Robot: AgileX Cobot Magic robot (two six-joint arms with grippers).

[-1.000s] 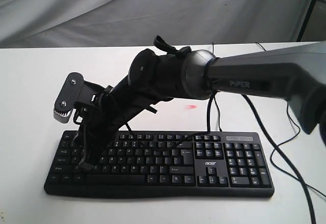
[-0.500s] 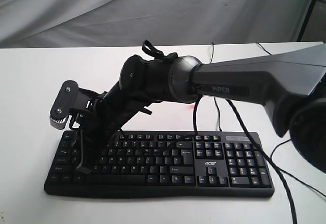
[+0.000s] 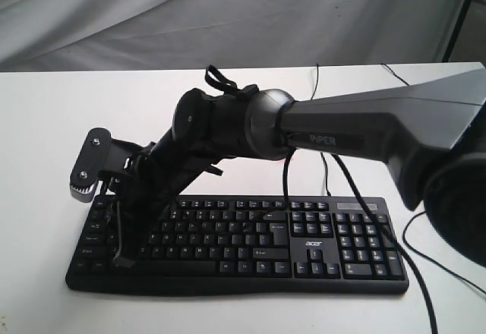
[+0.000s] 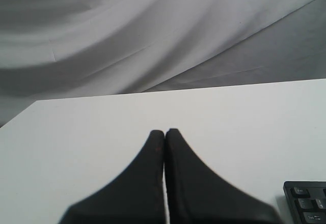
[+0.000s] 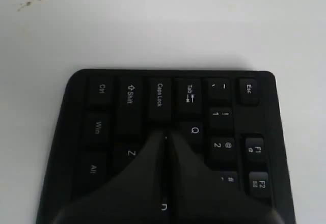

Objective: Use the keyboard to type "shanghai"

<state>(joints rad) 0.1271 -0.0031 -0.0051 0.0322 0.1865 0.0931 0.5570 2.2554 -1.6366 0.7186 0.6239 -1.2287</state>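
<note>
- Since a second ago, the right arm (image 3: 342, 133) has swung further toward the left end of the keyboard (image 3: 250, 247), and the right tool (image 3: 121, 260) now stands lower and nearer that end than it did.
- The small red spot that showed on the table (image 3: 45, 121) behind the keys a second ago is now hidden by the arm.
- The keyboard lies flat on the white table near its front edge. Its number pad is on the right of the exterior view and its logo sits above the arrow keys.
- The right tool points down at the left block of keys with its two fingers pressed together and nothing between them.
- In the right wrist view the right tool (image 5: 165, 135) has its tips over the key just beside Caps Lock, between Q and Z. That key's letter is covered, and I cannot tell whether the tips touch it.
- The left tool (image 4: 164, 131) also has its fingers pressed together and empty. It is over bare table, with one corner of the keyboard (image 4: 305, 203) at the edge of its view.
- A grey cloth (image 3: 228, 15) hangs behind the table.
</note>
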